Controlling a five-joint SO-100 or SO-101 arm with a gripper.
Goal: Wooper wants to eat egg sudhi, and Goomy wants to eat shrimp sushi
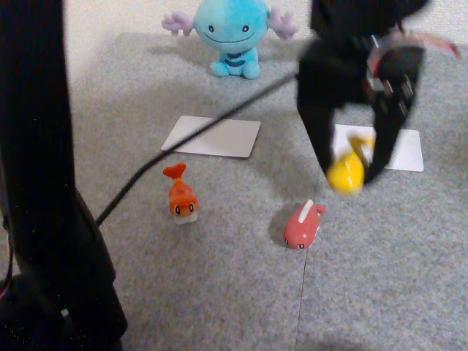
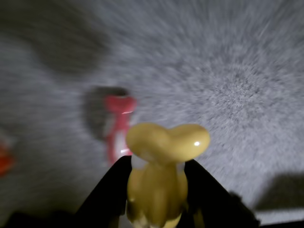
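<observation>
Egg sudhi (image 1: pixel 346 174): yellow glossy figure, right of centre in the other view, clamped between the black fingers and lifted off the grey carpet; in the wrist view (image 2: pixel 161 166) its forked tail points up at lower centre.
Pincer (image 1: pixel 349 175): black, closed on the egg sudhi from both sides.
Shrimp sushi (image 1: pixel 181 196): orange, left of centre, on the carpet, tail up.
Red figure (image 1: pixel 303 224): just below and left of the pincer, on the carpet.
Wooper (image 1: pixel 232 35): light blue plush, top centre, upright.
White cards (image 1: pixel 212 136): two, flat; one centre, one behind the pincer at right.
Cable (image 1: pixel 183 153): black, running diagonally from the arm towards lower left.
</observation>
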